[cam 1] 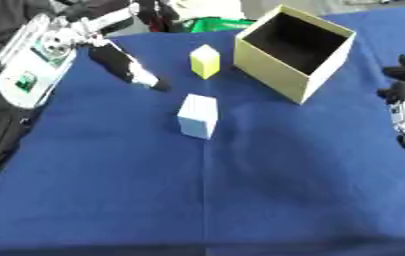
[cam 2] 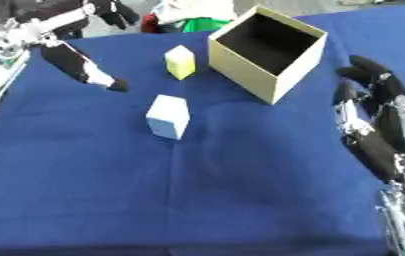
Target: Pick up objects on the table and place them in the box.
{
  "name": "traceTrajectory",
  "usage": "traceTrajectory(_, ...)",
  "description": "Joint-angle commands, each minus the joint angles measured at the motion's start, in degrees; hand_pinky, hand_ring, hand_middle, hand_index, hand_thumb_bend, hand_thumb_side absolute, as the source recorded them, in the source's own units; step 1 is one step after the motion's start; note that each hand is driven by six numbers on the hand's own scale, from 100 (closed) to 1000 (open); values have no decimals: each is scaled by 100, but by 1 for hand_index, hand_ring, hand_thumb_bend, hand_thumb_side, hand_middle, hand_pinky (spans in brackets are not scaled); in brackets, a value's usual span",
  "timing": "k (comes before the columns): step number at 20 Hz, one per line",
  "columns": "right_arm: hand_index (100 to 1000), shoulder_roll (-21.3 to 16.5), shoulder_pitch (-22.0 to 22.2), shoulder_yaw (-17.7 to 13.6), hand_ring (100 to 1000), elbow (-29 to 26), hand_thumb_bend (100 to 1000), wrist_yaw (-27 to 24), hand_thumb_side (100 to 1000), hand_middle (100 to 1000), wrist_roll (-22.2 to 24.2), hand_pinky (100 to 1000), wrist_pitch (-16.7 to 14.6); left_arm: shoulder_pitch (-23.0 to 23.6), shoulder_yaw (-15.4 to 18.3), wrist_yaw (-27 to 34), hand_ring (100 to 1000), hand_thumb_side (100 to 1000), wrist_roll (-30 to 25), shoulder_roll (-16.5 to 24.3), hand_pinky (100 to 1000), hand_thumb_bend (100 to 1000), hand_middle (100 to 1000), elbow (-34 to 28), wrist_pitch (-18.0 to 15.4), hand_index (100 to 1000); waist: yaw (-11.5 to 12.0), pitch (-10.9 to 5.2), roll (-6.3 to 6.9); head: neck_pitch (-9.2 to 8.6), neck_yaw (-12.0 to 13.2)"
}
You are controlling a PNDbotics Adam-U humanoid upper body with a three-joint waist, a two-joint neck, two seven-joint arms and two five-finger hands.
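Tabletop in blue cloth — yellow block beside open box, white block nearer; left hand outstretched, right hand relaxed, both empty.

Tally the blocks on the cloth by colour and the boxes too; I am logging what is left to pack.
Yellow block: 1
White block: 1
Open tan box: 1
Total: 3, with both blocks outside the box.
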Motion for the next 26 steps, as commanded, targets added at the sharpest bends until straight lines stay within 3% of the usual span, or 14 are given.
traceTrajectory(1, 880, -97, -36, 6, 880, -35, 100, 5, 506, 733, 25, 749, -13, -251, -49, -213, 759, 375, -313, -45, 802, 818, 752, 312, -178, 877, -17, -96, -12, 30, -4)
traceTrajectory(14, 880, -77, -34, 12, 881, -12, 100, 2, 506, 733, 35, 749, -20, -601, -174, -993, 757, 384, -765, -731, 804, 832, 758, 1663, -681, 882, -86, -92, -1, 30, 3)
traceTrajectory(26, 880, -65, -39, 16, 881, -7, 100, -1, 506, 733, 42, 749, -20, -623, -203, -1165, 743, 399, -729, -1054, 791, 811, 743, 2072, -832, 875, -107, -86, -3, 30, 7)
